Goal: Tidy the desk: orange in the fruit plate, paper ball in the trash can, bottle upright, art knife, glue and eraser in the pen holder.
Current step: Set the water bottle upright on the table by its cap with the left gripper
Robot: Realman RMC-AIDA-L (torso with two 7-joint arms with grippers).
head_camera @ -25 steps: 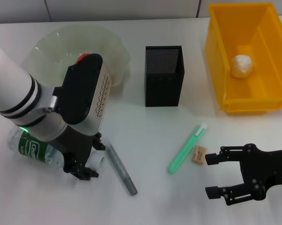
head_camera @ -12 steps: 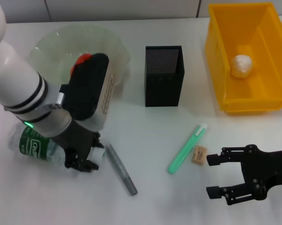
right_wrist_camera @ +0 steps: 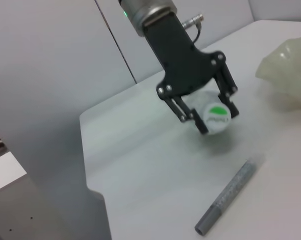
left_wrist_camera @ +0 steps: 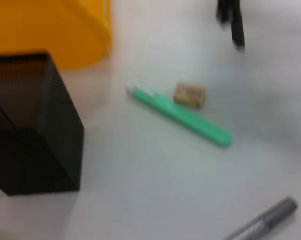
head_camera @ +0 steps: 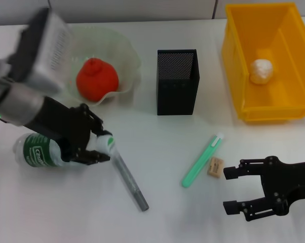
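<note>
In the head view there is one of each thing on the white table (head_camera: 157, 152): one round red-orange orange (head_camera: 96, 79) lying in the pale-green scalloped glass fruit plate (head_camera: 127, 61), one off-white paper ball (head_camera: 260, 70) inside the bright yellow rectangular trash can (head_camera: 233, 55), one square black mesh pen holder (head_camera: 177, 88), one slim green art knife (head_camera: 202, 160) with the tiny tan eraser (head_camera: 215, 167) just beside it, one grey glue stick (head_camera: 129, 181), and one clear plastic bottle (head_camera: 41, 151) with a green label lying on its side. Since a second ago the left arm has swung aside, uncovering the orange, and the left gripper (head_camera: 91, 142) now clamps the bottle's neck near the white-and-green cap. The right gripper (head_camera: 233, 190) is parked low at the right, jaws spread wide, as before. The left wrist view shows the pen holder (left_wrist_camera: 33, 125), trash can (left_wrist_camera: 55, 30), art knife (left_wrist_camera: 178, 115), eraser (left_wrist_camera: 189, 94) and glue stick (left_wrist_camera: 265, 220). The right wrist view shows the left gripper (right_wrist_camera: 208, 117) closed around the bottle (right_wrist_camera: 216, 117) above the glue stick (right_wrist_camera: 225, 196).
</note>
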